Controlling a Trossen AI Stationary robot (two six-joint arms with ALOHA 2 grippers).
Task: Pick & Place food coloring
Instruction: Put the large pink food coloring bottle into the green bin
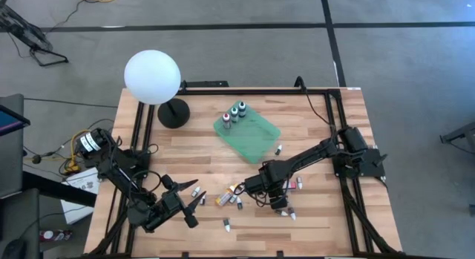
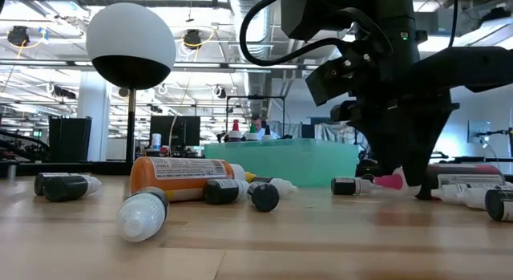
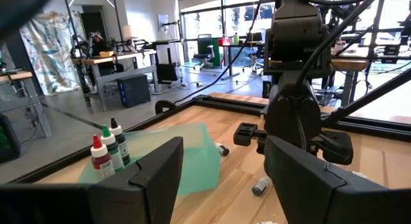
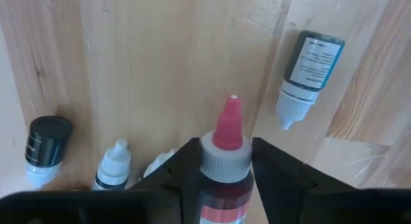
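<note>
High view: observed one green tray (image 1: pixel 256 140) near table centre, holding three upright bottles (image 1: pixel 237 113) grouped in its far-left corner, caps up; one white globe lamp (image 1: pixel 152 77) beside it at far left. Counted roughly ten loose food coloring bottles (image 1: pixel 230 197) lying scattered on the wooden table (image 1: pixel 326 214) nearer than the tray, plus one small bottle (image 1: pixel 279 149) just off the tray's right edge. Right gripper (image 1: pixel 276 200) lowered among the scatter; left gripper (image 1: pixel 194 205) parked at near left, well above the table. Low view: counted one orange bottle (image 2: pixel 186 177) lying on its side, long axis across the picture, with one clear white dropper (image 2: pixel 142 214) in front of it and several dark bottles lying flat around them; right gripper at table level beside a pink-capped bottle (image 2: pixel 388 181), grip not discernible here. Left wrist view: left gripper (image 3: pixel 221 167) released, jaws wide apart and empty; the three tray bottles (image 3: pixel 108 151) standing upright, one red-capped, one green-capped, one dark. Right wrist view: right gripper (image 4: pixel 222 153) part open around the pink-tipped bottle (image 4: pixel 224 161), long axis in line with the fingers, nozzle pointing away from the wrist; four further bottles lying flat on the wood around it, one of them a dark dropper (image 4: pixel 308 73) with a white nozzle.
</note>
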